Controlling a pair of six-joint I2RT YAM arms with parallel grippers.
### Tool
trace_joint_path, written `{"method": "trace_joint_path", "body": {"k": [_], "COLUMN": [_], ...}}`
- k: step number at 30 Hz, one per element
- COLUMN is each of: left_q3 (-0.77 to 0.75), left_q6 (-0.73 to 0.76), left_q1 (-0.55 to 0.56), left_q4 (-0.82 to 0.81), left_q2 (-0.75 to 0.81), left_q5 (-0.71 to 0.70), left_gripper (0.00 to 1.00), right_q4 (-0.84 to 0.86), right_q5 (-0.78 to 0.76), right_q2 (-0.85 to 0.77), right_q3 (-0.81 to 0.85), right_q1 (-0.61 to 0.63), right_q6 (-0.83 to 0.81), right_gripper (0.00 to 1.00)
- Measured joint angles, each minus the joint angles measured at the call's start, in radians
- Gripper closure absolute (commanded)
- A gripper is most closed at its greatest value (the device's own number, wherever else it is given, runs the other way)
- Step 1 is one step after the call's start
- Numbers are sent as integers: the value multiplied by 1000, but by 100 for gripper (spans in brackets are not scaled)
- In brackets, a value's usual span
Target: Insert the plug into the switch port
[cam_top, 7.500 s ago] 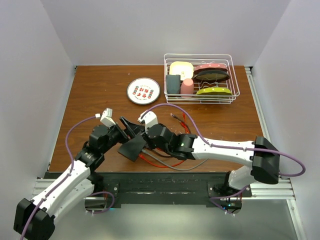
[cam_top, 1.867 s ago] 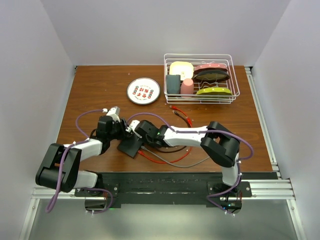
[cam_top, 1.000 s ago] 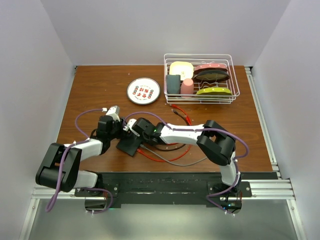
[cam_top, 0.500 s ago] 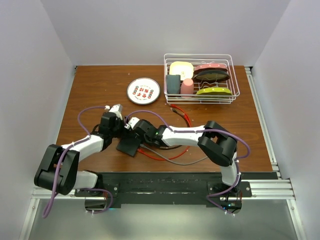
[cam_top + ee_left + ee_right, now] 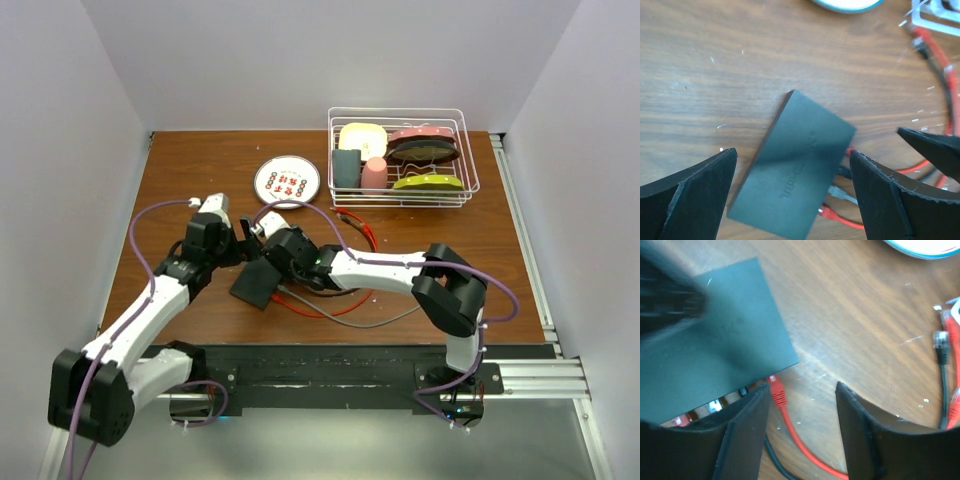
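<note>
The dark-grey switch point(image 5: 255, 285) point(image 5: 795, 175) point(image 5: 715, 365) lies flat on the wooden table. Several cables run into its socket edge. The red plug point(image 5: 775, 390) sits with its head in the end port at the switch's corner, and its red cable point(image 5: 345, 303) trails off toward the near edge. My right gripper point(image 5: 802, 387) point(image 5: 272, 256) stands open just above that plug, holding nothing. My left gripper point(image 5: 792, 151) point(image 5: 240, 250) hangs wide open above the switch, clear of its sides. Further plugs point(image 5: 832, 212) show along the edge in the left wrist view.
A white round plate point(image 5: 287, 181) lies behind the switch. A wire dish rack point(image 5: 403, 190) with crockery stands at the back right. Loose red and black cable ends point(image 5: 941, 335) point(image 5: 358, 226) lie right of the switch. Grey and red cables loop toward the front edge.
Both grippers have opened over the last second. The left one let go of the switch and lifted back; the right one released the red plug, which stays at the port.
</note>
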State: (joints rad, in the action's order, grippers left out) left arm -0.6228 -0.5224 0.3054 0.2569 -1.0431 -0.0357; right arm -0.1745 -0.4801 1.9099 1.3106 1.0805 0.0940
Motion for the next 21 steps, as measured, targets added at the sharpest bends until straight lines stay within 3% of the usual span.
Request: {"method": "trace_joint_path", "body": {"k": [4,5,8,14,21], "left_q3": [-36,-43,-49,-50,-45], "left_q6": [-6,-7,-8,-17,-21], "left_q1": [5,5,6,5,5], "left_q4": [56,64,81,145,169], "left_q2": [133,177,291,456,496], "left_q5": [-15,-16,-25,-25,-25], "left_gripper": [0,0,0,0,0], "right_q4": [-37,-46,-72,-91,-73], "right_q5": [-27,-30,-30,-18,23], "right_q2": [-19,-29,-102,-415,-725], "right_q3": [0,-7,-51,-176,-336], "right_q1": [-2,-4,-5,-5,-6], "right_q6": [28,36,63,130,183], "right_gripper": [19,10,1,1,1]}}
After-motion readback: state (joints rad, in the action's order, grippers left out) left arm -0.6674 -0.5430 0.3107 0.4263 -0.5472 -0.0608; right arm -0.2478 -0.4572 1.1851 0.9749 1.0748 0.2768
